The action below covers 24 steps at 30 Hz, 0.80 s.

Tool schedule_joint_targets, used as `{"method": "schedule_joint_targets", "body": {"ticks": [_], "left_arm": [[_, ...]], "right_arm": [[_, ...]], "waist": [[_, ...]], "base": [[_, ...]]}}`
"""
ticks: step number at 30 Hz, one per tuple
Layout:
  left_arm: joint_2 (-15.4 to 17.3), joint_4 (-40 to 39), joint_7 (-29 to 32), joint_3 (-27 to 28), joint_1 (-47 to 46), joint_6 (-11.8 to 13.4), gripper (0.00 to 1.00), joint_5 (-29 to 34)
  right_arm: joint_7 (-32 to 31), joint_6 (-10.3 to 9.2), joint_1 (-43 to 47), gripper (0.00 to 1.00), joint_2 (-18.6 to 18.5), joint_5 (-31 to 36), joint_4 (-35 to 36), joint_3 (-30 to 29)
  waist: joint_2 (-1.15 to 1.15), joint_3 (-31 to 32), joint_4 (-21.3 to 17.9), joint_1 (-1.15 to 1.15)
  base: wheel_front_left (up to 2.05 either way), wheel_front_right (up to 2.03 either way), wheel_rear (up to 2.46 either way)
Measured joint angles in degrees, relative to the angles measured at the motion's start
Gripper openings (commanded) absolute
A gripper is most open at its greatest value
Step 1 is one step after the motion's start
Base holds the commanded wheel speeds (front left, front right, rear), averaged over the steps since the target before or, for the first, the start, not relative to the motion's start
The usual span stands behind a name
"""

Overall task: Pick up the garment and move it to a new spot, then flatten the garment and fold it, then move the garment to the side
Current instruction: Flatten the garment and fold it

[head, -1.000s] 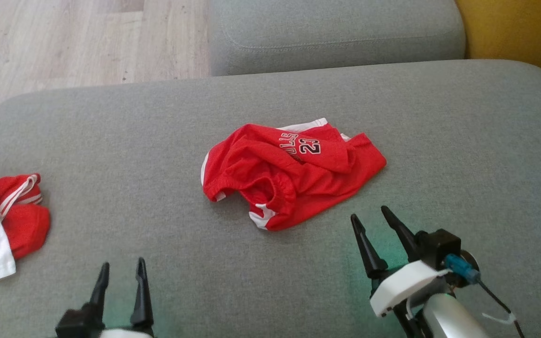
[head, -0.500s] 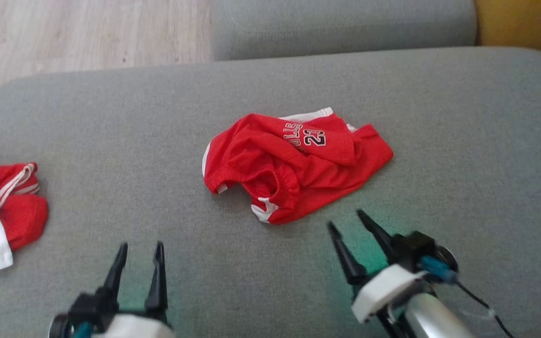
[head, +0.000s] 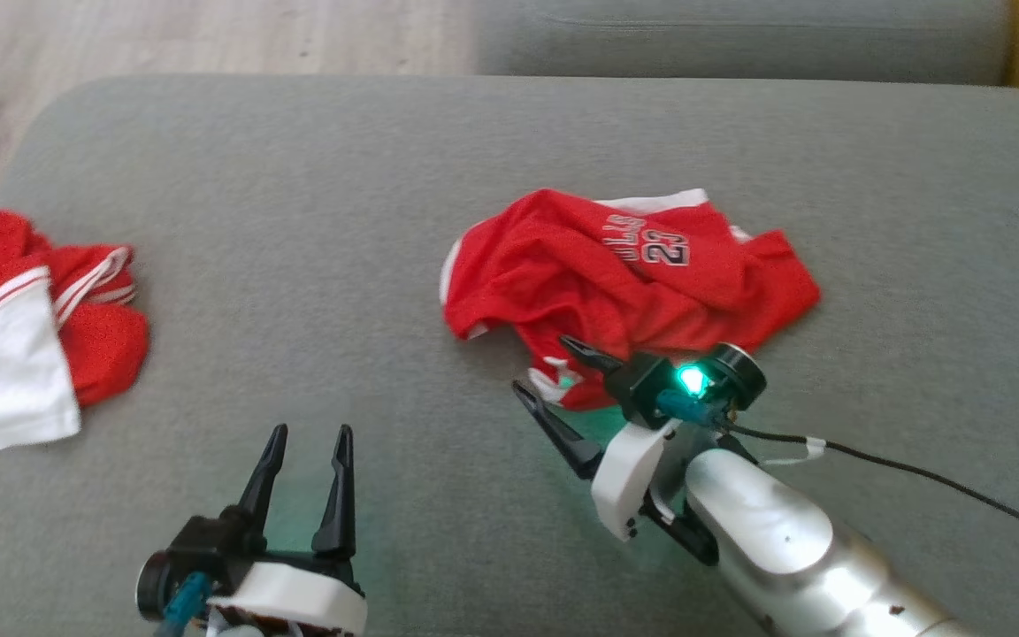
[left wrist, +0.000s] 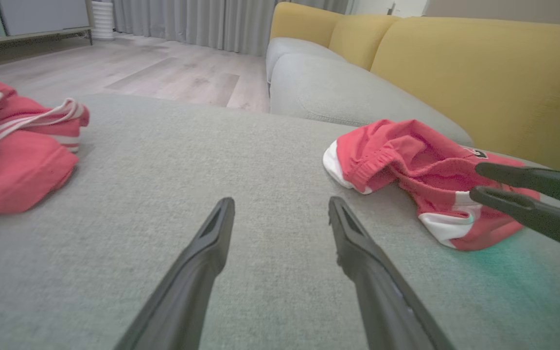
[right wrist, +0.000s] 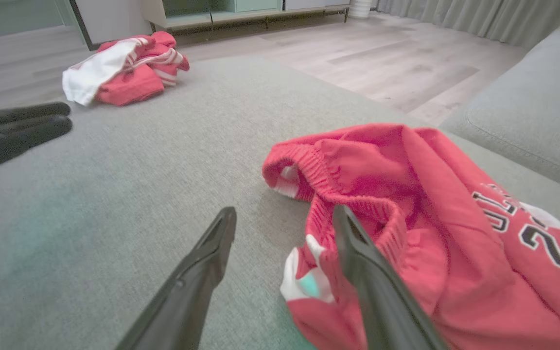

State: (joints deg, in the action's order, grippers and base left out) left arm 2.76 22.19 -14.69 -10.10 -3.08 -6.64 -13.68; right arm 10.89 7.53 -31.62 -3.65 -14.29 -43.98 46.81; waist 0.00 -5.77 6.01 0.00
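One R arm (head: 766, 531) angled fwd-left, fingers (head: 558, 430) splayed at garment (head: 633, 283) edge

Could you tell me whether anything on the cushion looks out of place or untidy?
The red garment lies crumpled in a heap on the grey cushion, folded over itself. A second red-and-white bundle sits bunched near its left edge. Nothing looks torn or spilled.

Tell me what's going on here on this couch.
The robot's right gripper is open at the near edge of the crumpled red garment on the grey cushion, nothing gripped yet. Its left gripper hovers open over bare cushion. A red and white pile lies off to the left.
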Motion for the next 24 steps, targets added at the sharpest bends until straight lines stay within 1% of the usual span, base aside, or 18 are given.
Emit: {"method": "schedule_joint_targets", "body": {"ticks": [5, 8, 11, 14, 15, 17, 21, 23, 24], "left_arm": [[0.00, 0.15, 0.00, 0.21, 0.74, 0.01, 1.00, -0.11], [0.00, 0.30, 0.00, 0.66, 2.07, 0.01, 1.00, -0.11], [0.01, 0.58, 0.00, 0.73, 2.42, 0.01, 1.00, -0.11], [0.00, 0.55, 0.00, 0.42, 2.40, 0.01, 1.00, -0.14], [0.00, 0.55, 0.00, 0.21, 2.40, 0.01, 1.00, -0.31], [0.01, 0.52, 0.00, -0.32, 2.35, 0.01, 1.00, -0.54], [0.00, 0.53, 0.00, -1.31, 2.09, 0.02, 1.00, -0.56], [0.00, 0.56, 0.00, -1.48, 2.10, 0.02, 1.00, -1.14], [0.00, 0.57, 0.00, -1.54, 2.10, 0.02, 1.00, -1.68]], "right_arm": [[-1.94, 0.00, -0.91, 1.00, -0.03, 1.29, -4.94, -0.90], [-2.96, 0.00, -0.88, 1.00, -0.07, 2.42, -6.78, -1.42], [-4.55, 0.00, -0.87, 1.00, -0.07, 2.88, -7.20, -2.00], [-5.59, 0.00, -0.82, 0.91, -0.07, 2.83, -7.20, -2.13], [-6.00, 0.00, -0.79, 0.82, -0.05, 2.70, -7.22, -2.44], [-6.25, 0.00, -0.78, 0.71, -0.07, 2.68, -7.39, -2.96], [-6.70, 0.00, -0.73, 0.64, -0.07, 2.23, -8.54, -4.54], [-6.71, 0.00, -0.75, 0.55, -0.07, 2.26, -8.87, -4.85], [-6.71, 0.00, -0.74, 0.44, -0.07, 2.25, -8.99, -4.90]], "waist": [[0.00, -0.42, 2.55, 0.00], [0.00, -0.41, 2.60, 0.00], [0.00, -0.23, 2.38, 0.00], [0.00, -0.21, 2.30, -0.01], [0.00, -0.27, 2.32, 0.00], [0.00, -0.50, 2.38, -0.01], [0.00, -1.09, 2.76, 0.00], [0.00, -1.38, 3.06, 0.00], [0.00, -1.48, 3.21, 0.00]], "base": [[0.00, 0.00, 0.00], [0.00, 0.00, 0.00], [0.00, 0.00, 0.00], [0.00, 0.00, 0.00], [0.00, 0.00, 0.00], [0.00, 0.00, 0.00], [0.00, 0.00, 0.00], [0.00, 0.00, 0.00], [0.00, 0.00, 0.00]]}}
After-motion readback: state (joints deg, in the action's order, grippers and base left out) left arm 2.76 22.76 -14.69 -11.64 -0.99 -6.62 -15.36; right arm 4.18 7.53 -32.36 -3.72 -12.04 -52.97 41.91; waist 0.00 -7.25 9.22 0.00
